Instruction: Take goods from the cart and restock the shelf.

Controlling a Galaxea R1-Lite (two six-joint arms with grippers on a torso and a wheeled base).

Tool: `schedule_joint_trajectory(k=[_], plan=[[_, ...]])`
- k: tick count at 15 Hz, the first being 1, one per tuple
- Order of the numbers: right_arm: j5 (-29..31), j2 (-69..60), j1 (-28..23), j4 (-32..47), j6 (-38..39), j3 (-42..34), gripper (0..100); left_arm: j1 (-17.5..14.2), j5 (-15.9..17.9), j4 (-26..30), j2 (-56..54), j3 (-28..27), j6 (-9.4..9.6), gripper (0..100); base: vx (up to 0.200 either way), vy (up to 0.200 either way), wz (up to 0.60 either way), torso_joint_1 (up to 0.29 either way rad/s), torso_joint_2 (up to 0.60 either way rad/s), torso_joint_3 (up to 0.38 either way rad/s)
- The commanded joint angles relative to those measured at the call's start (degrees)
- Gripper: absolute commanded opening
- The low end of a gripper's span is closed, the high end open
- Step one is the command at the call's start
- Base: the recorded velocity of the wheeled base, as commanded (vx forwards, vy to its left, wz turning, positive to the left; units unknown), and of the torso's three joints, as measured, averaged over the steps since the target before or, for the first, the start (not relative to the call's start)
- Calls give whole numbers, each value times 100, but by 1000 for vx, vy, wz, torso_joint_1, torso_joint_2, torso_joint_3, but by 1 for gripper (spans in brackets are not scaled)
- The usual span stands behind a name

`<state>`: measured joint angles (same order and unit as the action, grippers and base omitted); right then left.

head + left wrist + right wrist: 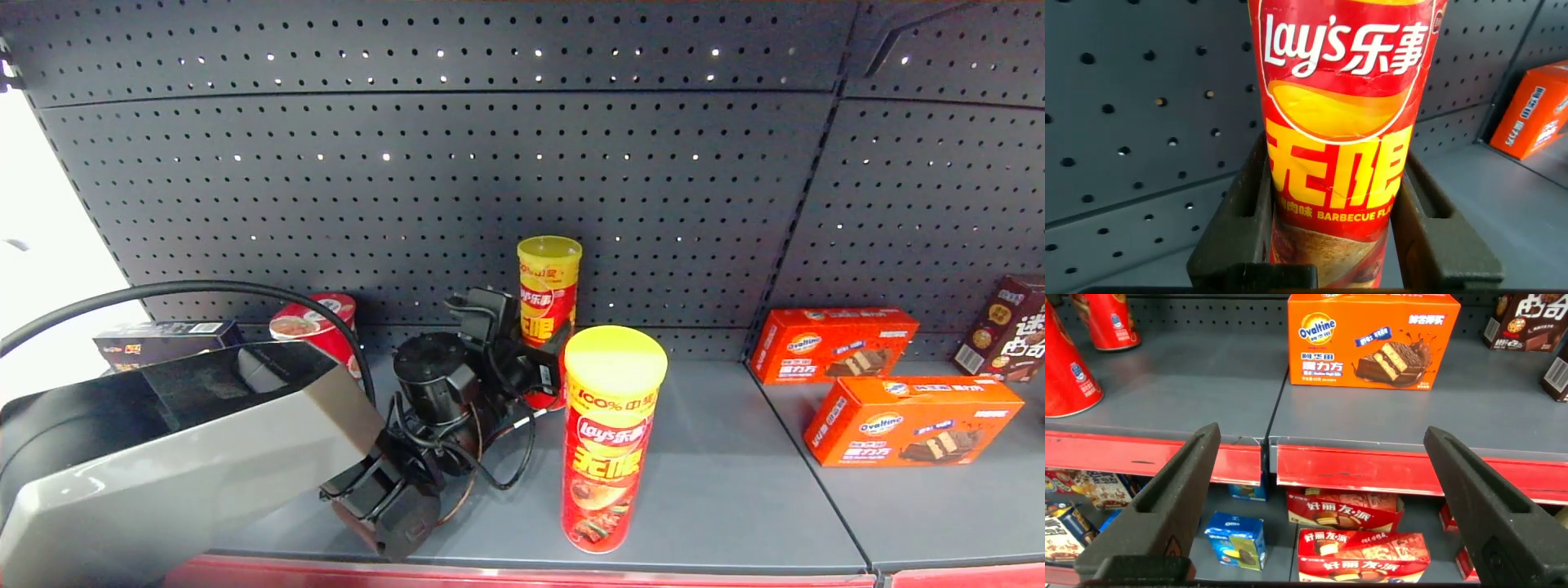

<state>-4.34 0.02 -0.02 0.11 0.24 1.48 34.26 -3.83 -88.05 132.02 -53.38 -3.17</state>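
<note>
Two tall red-and-yellow chip cans stand on the grey shelf (718, 490). The rear can (549, 282) is upright close to the pegboard, and my left gripper (526, 343) is opening around its lower half. In the left wrist view this can (1343, 122) sits between the dark fingers (1245, 212), which are at both its sides. The front can (612, 441) stands free near the shelf's front edge, just right of the left arm. My right gripper (1323, 437) is open and empty before the red shelf edge (1355, 465), facing an orange box (1372, 339).
Two orange cake boxes (833, 343) (910, 420) and a brown box (1008, 327) lie on the shelf's right section. A red noodle cup (318, 327) and a dark box (163, 339) stand behind the left arm. Below are red boxes (1343, 518) and a blue pack (1234, 539).
</note>
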Motion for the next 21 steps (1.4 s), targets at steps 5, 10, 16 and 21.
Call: schedule_joint_trajectory(k=[5, 10, 16, 21], plan=[[3, -2, 2, -2, 2, 2, 100, 29, -4, -28, 25, 65, 9, 100, 0, 0, 0, 0, 0, 0], [3, -2, 2, 7, 2, 2, 100, 72, -13, -45, -265, 619, 9, 100, 0, 0, 0, 0, 0, 0], [3, -2, 2, 7, 2, 2, 100, 64, -13, -151, -1117, 1954, -70, 100, 0, 0, 0, 0, 0, 0], [3, -2, 2, 7, 2, -7, 100, -7, -180, -151, -1900, 2912, -70, 100, 0, 0, 0, 0, 0, 0]])
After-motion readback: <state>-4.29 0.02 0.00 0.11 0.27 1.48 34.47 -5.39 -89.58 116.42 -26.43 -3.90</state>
